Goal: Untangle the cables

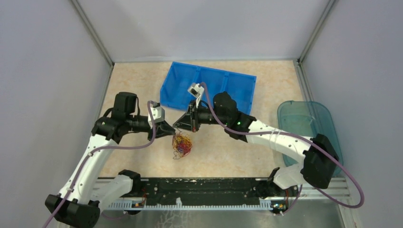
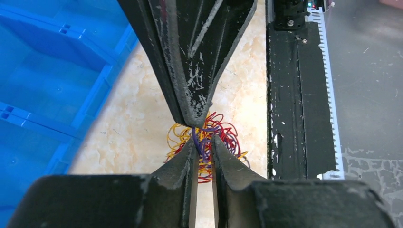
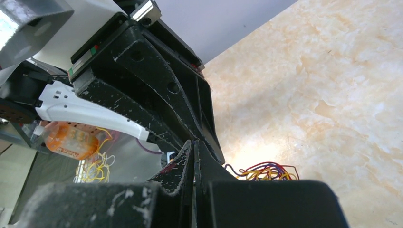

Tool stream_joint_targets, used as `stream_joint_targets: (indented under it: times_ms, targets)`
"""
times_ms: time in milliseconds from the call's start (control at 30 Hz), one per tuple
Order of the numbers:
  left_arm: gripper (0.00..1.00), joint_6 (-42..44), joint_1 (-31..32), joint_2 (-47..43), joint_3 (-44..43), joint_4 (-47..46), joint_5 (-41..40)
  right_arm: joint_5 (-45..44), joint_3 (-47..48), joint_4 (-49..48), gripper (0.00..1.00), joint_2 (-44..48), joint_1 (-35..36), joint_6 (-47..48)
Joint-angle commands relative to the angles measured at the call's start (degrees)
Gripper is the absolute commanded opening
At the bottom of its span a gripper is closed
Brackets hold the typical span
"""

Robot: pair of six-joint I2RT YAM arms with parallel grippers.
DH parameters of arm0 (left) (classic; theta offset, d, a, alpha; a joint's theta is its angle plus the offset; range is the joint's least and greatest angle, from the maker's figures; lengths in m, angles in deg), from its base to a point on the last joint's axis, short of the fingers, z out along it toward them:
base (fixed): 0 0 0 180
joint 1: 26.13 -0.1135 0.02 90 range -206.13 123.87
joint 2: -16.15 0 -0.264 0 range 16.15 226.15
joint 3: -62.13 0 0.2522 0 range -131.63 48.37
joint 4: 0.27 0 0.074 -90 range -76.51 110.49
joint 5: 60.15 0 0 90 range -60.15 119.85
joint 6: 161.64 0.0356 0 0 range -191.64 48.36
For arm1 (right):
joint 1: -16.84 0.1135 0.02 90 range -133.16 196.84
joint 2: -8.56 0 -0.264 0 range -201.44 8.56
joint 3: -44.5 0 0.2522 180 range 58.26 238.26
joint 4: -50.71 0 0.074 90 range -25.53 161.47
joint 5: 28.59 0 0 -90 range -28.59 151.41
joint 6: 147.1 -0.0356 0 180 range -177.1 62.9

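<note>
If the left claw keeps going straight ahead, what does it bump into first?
The right gripper: its tip sits right in front of the left gripper, almost touching, with the cables close by.

Blue bin [image 1: 180, 88] far back; teal tub [image 1: 304, 124] right.

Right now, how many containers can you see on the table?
2. The blue bin lies at the far middle, behind the arms. The clear teal tub sits at the right edge. The arms could hide something small.
</note>
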Motion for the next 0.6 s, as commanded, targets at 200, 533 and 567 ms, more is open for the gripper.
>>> stream_joint_targets:
  times_ms: [200,533,567]
  targets:
    - [0.00,-5.86,0.26,-1.20,-2.09,-4.70,0.63,1.79,1.75,-4.79,0.04,3.28,0.21,-1.43]
    - [0.00,-22.56,0.28,-5.26,-1.44,-15.43,-5.56,-11.66,-6.68,-5.27,0.76,10.12,0.13,2.58]
    - [0.00,-24.72,0.26,-5.55,-1.43,-16.69,-6.08,-13.43,-8.29,-6.38,0.76,11.22,0.19,3.27]
